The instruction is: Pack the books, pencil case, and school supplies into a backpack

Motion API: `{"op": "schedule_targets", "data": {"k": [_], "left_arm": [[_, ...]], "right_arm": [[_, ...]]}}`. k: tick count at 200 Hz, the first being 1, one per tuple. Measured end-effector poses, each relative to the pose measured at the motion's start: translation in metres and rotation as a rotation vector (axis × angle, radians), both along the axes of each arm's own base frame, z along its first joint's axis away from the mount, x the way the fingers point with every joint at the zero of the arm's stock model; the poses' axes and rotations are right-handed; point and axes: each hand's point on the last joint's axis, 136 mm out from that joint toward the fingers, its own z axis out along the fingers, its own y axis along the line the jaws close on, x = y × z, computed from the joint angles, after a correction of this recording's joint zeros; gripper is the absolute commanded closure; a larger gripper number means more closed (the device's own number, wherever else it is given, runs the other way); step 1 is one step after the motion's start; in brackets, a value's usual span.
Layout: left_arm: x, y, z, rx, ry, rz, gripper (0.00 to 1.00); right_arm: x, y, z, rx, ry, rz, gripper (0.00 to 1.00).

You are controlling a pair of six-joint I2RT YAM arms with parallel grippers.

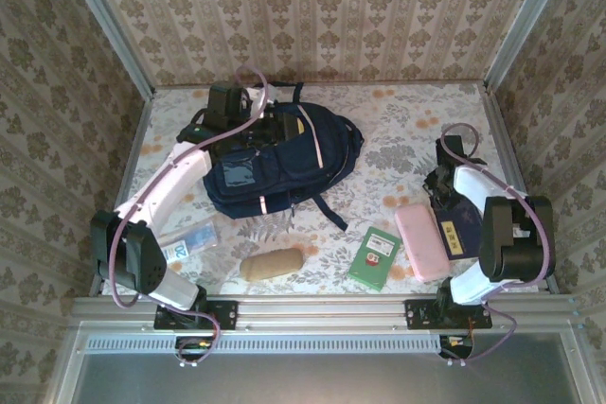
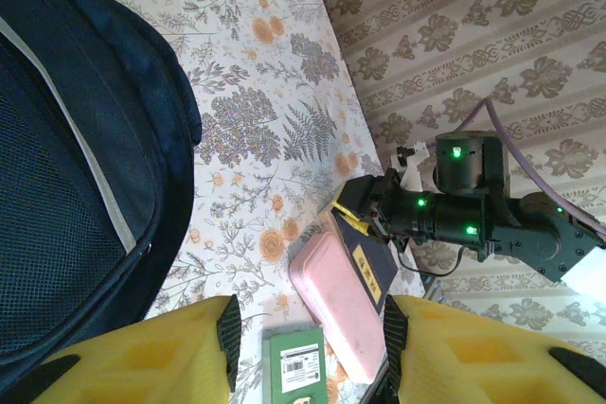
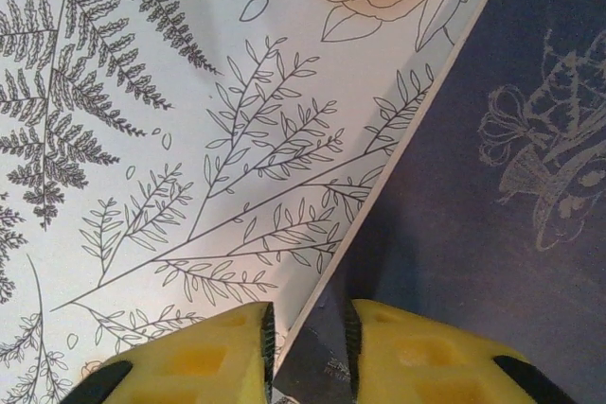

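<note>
Backpack [image 2: 57,215] — navy fabric, mesh panel; book [image 3: 492,186] — flat, perhaps cloth-covered.

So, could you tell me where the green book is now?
In the top view the green book lies near the front edge, right of centre, between the tan pouch and the pink case.

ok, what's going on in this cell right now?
Two arms are packing a backpack. The right gripper is opening over the edge of a navy book at the right of the table. The left gripper is open next to the backpack, holding nothing. The pink pencil case, green book, tan pouch and blue-and-white packet lie unpacked on the table.
</note>
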Motion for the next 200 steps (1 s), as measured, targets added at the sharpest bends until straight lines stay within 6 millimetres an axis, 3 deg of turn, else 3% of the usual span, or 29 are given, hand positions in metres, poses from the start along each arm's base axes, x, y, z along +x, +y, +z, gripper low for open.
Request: {"op": "schedule_targets", "data": {"k": [9,21,55,93,112,158,200], "left_arm": [[0.000,0.000,0.000,0.000,0.000,0.000,0.54],[0.000,0.000,0.000,0.000,0.000,0.000,0.53],[0.000,0.000,0.000,0.000,0.000,0.000,0.54],[0.000,0.000,0.000,0.000,0.001,0.000,0.54],[0.000,0.000,0.000,0.000,0.001,0.000,0.53],[0.000,0.000,0.000,0.000,0.001,0.000,0.54],[0.000,0.000,0.000,0.000,0.001,0.001,0.54]], "right_arm": [[0.000,0.000,0.000,0.000,0.001,0.002,0.23],[-0.002,0.000,0.000,-0.001,0.011,0.007,0.15],[-0.004,0.000,-0.002,0.000,0.071,0.004,0.13],[-0.008,-0.001,-0.013,0.002,0.146,-0.001,0.19],[-0.008,-0.002,-0.014,0.001,0.164,-0.010,0.26],[-0.013,-0.006,-0.016,-0.021,0.213,-0.023,0.33],[-0.017,-0.007,-0.016,-0.040,0.229,-0.027,0.50]]}}
